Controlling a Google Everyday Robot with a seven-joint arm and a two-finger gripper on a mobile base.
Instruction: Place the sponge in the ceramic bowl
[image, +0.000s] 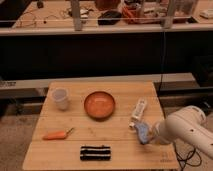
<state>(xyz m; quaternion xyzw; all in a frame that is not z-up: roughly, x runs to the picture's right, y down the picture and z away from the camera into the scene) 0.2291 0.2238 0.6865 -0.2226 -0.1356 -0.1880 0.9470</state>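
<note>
The blue-grey sponge (142, 132) hangs just above the wooden table's right front part, with my gripper (148, 136) shut on it at the end of the white arm (186, 131) that comes in from the right. The orange-brown ceramic bowl (99, 105) sits at the table's middle, up and to the left of the sponge, with nothing in it. A gap of bare wood lies between the sponge and the bowl.
A white tube-shaped bottle (139, 108) lies right of the bowl, just behind the sponge. A translucent white cup (60, 98) stands at the left. An orange-handled tool (57, 134) and a black ribbed block (95, 152) lie near the front edge. Behind the table (75, 125) runs a dark bench.
</note>
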